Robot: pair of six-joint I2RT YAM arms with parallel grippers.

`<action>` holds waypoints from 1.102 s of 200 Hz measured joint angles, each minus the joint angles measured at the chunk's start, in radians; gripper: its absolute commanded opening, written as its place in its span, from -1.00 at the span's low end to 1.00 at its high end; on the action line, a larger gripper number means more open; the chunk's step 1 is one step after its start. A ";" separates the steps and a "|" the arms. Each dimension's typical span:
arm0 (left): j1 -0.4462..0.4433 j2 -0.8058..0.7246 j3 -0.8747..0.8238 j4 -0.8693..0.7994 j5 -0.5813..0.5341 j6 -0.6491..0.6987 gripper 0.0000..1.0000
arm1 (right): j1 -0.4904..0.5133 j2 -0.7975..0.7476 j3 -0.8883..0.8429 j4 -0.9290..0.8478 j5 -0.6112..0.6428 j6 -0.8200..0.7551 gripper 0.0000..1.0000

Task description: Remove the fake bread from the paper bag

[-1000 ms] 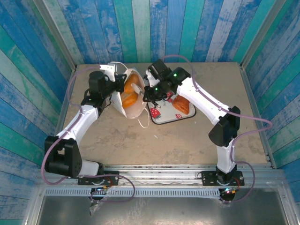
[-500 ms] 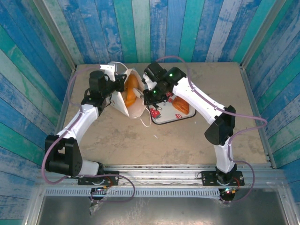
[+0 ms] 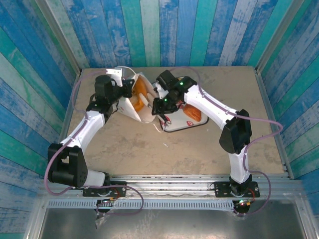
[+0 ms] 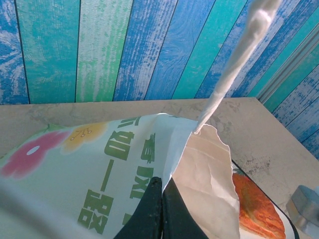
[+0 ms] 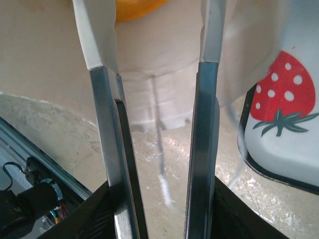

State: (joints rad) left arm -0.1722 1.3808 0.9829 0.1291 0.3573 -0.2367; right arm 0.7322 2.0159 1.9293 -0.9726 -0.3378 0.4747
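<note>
The white paper bag (image 3: pixel 133 110) lies on its side, mouth toward the right. My left gripper (image 3: pixel 125 90) (image 4: pixel 162 180) is shut on the bag's upper rim (image 4: pixel 185 149) and holds the mouth open. Orange fake bread (image 3: pixel 141 87) shows inside the bag, and one piece (image 5: pixel 134 7) sits just past the tong tips. My right gripper (image 3: pixel 159 101) (image 5: pixel 167 149) is partly open, with the metal tongs (image 5: pixel 107 149) between its fingers. The tongs' white tips (image 5: pixel 98 35) stand spread apart at the bag's mouth with nothing between them. Another fake bread (image 3: pixel 192 114) (image 4: pixel 255 208) lies on the tray.
The white strawberry-print tray (image 3: pixel 172 123) (image 5: pixel 286 124) lies directly right of the bag, close under my right arm. A bag handle loop (image 3: pixel 155 127) trails on the table. Blue and green plank walls enclose the table on three sides.
My right arm has moved down a little at the bag's mouth, and the tongs have spread apart. The left gripper has kept its hold on the bag's rim.
</note>
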 measured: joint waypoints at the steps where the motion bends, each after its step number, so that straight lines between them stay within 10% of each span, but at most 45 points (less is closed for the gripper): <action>1: 0.000 0.000 0.000 0.000 0.000 0.000 -1.00 | 0.000 0.000 0.000 0.001 0.000 0.001 -0.09; 176: 0.000 0.000 0.003 -0.011 0.000 0.000 -1.00 | -0.010 0.046 0.104 0.009 -0.029 0.003 0.13; 220: 0.000 0.000 0.003 -0.022 -0.003 0.002 -1.00 | -0.010 0.080 0.130 -0.009 -0.027 0.002 -0.09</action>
State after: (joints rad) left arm -0.1722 1.3808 0.9863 0.1074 0.3538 -0.2352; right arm 0.7219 2.0960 2.0598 -0.9817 -0.3645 0.4763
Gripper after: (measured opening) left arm 0.045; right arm 0.501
